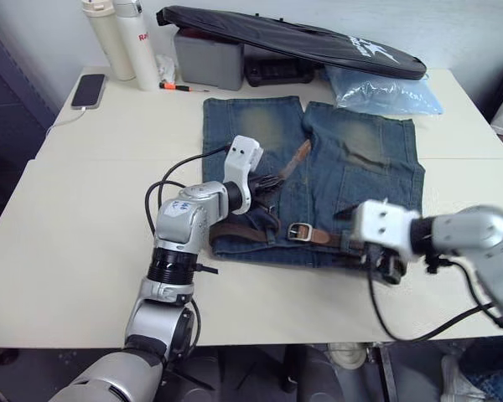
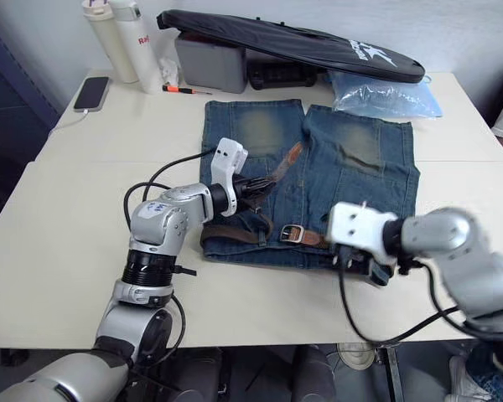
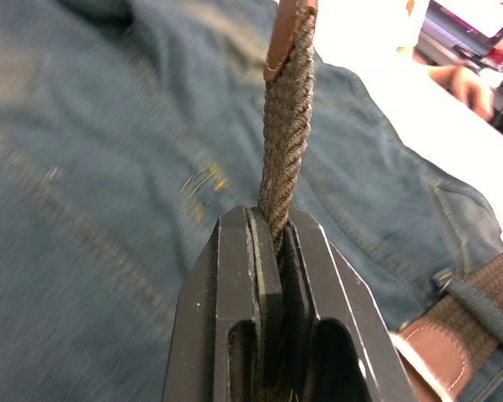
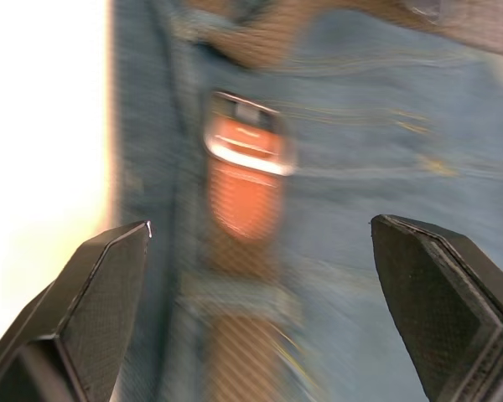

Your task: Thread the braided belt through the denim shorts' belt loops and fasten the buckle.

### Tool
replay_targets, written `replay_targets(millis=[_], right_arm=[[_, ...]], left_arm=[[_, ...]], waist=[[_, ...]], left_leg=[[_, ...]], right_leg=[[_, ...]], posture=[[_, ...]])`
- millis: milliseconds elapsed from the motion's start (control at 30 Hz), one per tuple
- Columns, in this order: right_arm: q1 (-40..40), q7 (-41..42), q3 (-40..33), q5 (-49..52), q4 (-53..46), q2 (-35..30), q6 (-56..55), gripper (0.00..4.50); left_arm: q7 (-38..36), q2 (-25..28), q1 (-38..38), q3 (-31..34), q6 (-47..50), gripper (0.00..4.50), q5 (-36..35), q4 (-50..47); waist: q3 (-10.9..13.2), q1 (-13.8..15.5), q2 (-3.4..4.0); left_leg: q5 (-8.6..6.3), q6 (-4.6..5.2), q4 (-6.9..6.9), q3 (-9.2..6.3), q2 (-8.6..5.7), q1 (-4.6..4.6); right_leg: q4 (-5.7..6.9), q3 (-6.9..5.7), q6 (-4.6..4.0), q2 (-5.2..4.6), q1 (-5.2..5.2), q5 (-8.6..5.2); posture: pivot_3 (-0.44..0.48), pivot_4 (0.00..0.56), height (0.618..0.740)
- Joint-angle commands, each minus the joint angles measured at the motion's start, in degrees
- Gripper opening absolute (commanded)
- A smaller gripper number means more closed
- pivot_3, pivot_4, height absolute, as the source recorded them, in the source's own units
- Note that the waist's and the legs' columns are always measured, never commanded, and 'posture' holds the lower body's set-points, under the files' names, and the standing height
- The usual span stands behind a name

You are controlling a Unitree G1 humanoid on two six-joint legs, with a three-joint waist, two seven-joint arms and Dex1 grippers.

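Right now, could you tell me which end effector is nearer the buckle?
Right. The right end effector hovers open beside the buckle; the left end effector grips the braided belt farther along.

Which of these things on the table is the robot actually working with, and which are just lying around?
In use:
- braided belt, its free end pinched in the left claw
- buckle
- denim shorts
- right claw, open above the buckle

Lying about:
- phone
- two white bottles
- grey box
- long black bag
- clear plastic bag
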Motion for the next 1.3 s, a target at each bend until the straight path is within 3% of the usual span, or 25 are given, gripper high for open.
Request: replay_targets(millis=[33,267,567,900,1000,1233,1300], right_arm=[[-0.5,-3.4,2.4,-4.9,-0.3,1.4,-3.3,4.46],[-0.8,-6.5,3.2,-6.8,0.5,5.4,-2.0,4.46],[-1.0,-8.6,6.5,-14.3,3.8,5.0,-4.9,4.46],[-2.0,-13.6,4.5,-16.9,6.4,9.2,-9.7,4.46],[-1.6,-12.2,4.2,-15.2,6.3,9.8,-8.5,3.65],[0.0,-9.2,0.5,-6.9,6.2,12.7,3.8,0.24],[0.9,-11.5,-2.0,-4.8,8.6,15.3,7.4,0.05]], left_arm=[[0.4,0.4,0.2,-0.9,0.3,0.0,-1.4,-3.3],[0.9,0.8,0.9,-1.7,0.6,0.0,-1.9,-4.3],[0.8,1.6,1.0,-3.2,0.0,0.0,-2.3,-3.8],[0.3,2.9,3.8,-4.7,0.3,0.0,-2.5,-4.4],[0.5,2.9,3.7,-4.9,0.0,0.0,-2.5,-4.2],[-0.8,2.8,4.0,-4.4,-3.8,0.0,-3.3,-5.4],[-0.3,2.5,4.9,-3.0,-5.8,0.0,-3.7,-5.4]], waist=[[0.0,0.0,0.0],[0.0,0.0,0.0],[0.0,0.0,0.0],[0.0,-0.1,0.01],[0.0,0.0,0.01],[0.0,0.1,0.01],[0.0,0.1,0.01]], left_leg=[[0.0,0.0,0.01,0.01,0.0,0.0],[0.0,0.0,0.01,0.0,0.0,0.0],[-0.01,0.01,0.01,0.0,0.0,0.0],[-0.01,0.01,-0.01,0.01,0.0,0.02],[-0.01,0.01,0.0,0.01,0.0,0.02],[-0.01,0.01,-0.01,0.0,0.0,0.02],[-0.01,0.02,0.0,0.0,0.0,0.02]], right_leg=[[0.01,0.0,0.0,0.0,-0.01,0.0],[-0.01,0.0,0.0,0.0,0.01,0.0],[-0.02,0.0,0.0,0.0,0.02,0.0],[-0.02,0.0,0.0,0.0,0.01,0.0],[-0.03,-0.01,0.0,0.0,0.04,0.0],[-0.02,-0.01,0.0,0.0,0.03,0.0],[-0.03,-0.01,0.0,0.0,0.05,0.0]], posture=[[0.0,0.15,0.74],[0.0,0.15,0.74],[0.0,0.15,0.74],[0.0,0.15,0.74],[0.0,0.15,0.74],[0.0,0.15,0.74],[0.0,0.15,0.74]])
